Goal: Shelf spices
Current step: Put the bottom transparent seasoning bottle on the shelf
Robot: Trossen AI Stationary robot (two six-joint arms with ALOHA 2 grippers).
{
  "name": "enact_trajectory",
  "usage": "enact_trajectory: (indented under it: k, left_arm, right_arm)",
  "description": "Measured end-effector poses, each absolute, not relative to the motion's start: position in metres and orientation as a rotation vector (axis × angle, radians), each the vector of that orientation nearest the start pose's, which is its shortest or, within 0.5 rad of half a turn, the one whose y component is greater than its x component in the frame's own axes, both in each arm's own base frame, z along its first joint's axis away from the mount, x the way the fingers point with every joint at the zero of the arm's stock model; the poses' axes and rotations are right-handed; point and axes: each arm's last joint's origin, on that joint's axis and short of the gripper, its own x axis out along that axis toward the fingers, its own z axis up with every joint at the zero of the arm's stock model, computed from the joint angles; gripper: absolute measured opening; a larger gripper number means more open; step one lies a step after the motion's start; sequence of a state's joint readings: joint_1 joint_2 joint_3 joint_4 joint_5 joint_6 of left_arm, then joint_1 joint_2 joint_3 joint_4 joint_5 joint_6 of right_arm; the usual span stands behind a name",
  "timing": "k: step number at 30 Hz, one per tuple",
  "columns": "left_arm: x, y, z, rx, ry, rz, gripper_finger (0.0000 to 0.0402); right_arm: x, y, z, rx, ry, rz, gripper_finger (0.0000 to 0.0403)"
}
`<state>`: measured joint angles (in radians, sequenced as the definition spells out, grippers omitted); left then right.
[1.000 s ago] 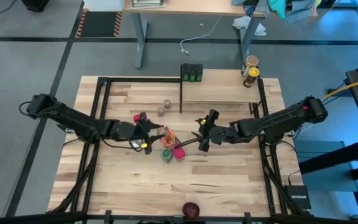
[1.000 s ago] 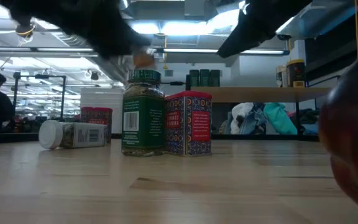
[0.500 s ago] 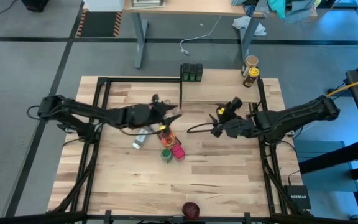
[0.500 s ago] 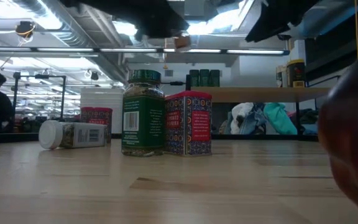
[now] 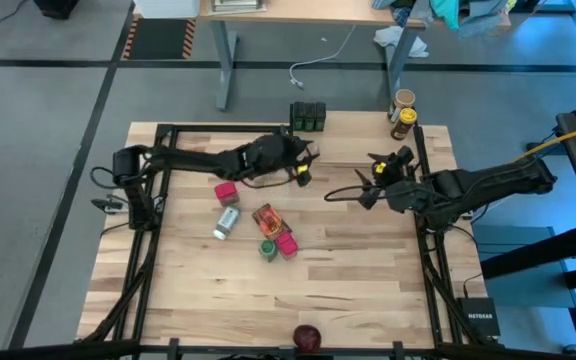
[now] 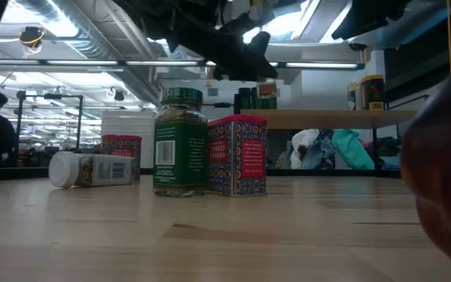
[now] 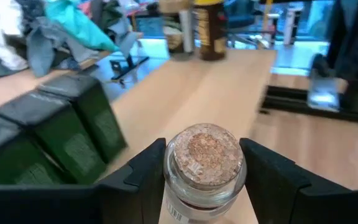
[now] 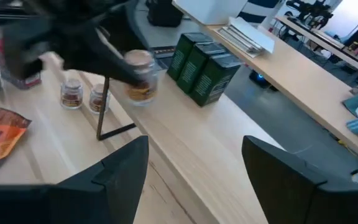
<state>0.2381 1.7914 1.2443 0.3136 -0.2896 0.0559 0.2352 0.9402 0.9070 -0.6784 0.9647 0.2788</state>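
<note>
My left gripper (image 5: 303, 170) is shut on a small cork-lidded glass jar (image 7: 205, 163), held over the left end of the shelf (image 5: 363, 145). The shelf carries three dark green tins (image 5: 308, 117) and two jars (image 5: 402, 112). My right gripper (image 5: 366, 187) hovers open and empty by the shelf's near edge. On the table are a pink-red box (image 5: 226, 192), a white-capped bottle (image 5: 226, 222) on its side, an orange-red packet (image 5: 268, 217), a green-lidded jar (image 5: 267, 248) and a second box (image 5: 287, 245). Two small jars (image 8: 83, 97) stand beside the shelf post. My left gripper pinches the jar's glass body (image 7: 204, 200), just under the cork lid (image 7: 207, 149), between its two fingers (image 7: 143, 177). The fingers come roughly level from the table's left. The jar stands upright in the hold, lifted clear above the shelf board.
A dark red round thing (image 5: 308, 337) lies at the table's near edge. Black frame posts (image 5: 291, 150) rise at the shelf's corners. Bare shelf board (image 7: 229, 81) stretches between the green tins and the two jars.
My left gripper has carried the jar from the middle of the table toward the far right and upward, to over the shelf's left end. My right gripper has drawn back toward the table's right edge and risen, staying open.
</note>
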Motion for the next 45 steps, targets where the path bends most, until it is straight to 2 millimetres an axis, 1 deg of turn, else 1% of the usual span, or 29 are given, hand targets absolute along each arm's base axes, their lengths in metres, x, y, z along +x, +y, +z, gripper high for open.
enact_trajectory:
  k: [4, 7, 12, 16, 27, 30, 33, 39, 42, 45]
  left_arm:
    - [0.395, 0.13, 0.269, 0.051, 0.284, 0.575, 0.0172]
    - [0.389, 0.142, 0.266, 0.044, 0.337, 0.605, 0.0172]
    - [0.383, 0.157, 0.262, 0.01, 0.374, 0.616, 0.0172]
    - [0.38, 0.163, 0.26, -0.002, 0.392, 0.621, 0.0173]
    - [0.378, 0.164, 0.257, -0.025, 0.42, 0.625, 0.0173]
    - [0.378, 0.164, 0.257, -0.006, 0.427, 0.621, 0.0173]
    - [0.378, 0.164, 0.257, 0.008, 0.431, 0.619, 0.0186]
    - [0.378, 0.162, 0.256, 0.015, 0.441, 0.617, 0.023]
    - [0.378, 0.158, 0.261, 0.032, 0.418, 0.608, 0.0239]
    - [0.377, 0.156, 0.267, 0.052, 0.409, 0.599, 0.0239]
  right_arm:
    - [0.174, 0.017, 0.315, -0.17, 0.491, -0.78, 0.0264]
    - [0.174, 0.017, 0.315, -0.169, 0.49, -0.779, 0.0264]
    - [0.174, 0.017, 0.315, -0.172, 0.491, -0.778, 0.0264]
    - [0.174, 0.017, 0.315, -0.169, 0.488, -0.778, 0.0264]
    - [0.174, 0.017, 0.315, -0.149, 0.483, -0.779, 0.0264]
    - [0.174, 0.017, 0.315, -0.149, 0.484, -0.777, 0.0264]
    - [0.174, 0.017, 0.315, -0.148, 0.485, -0.775, 0.0264]
    - [0.174, 0.017, 0.315, -0.149, 0.484, -0.779, 0.0264]
    - [0.174, 0.017, 0.315, -0.149, 0.484, -0.779, 0.0264]
    - [0.174, 0.017, 0.315, -0.153, 0.487, -0.777, 0.0264]
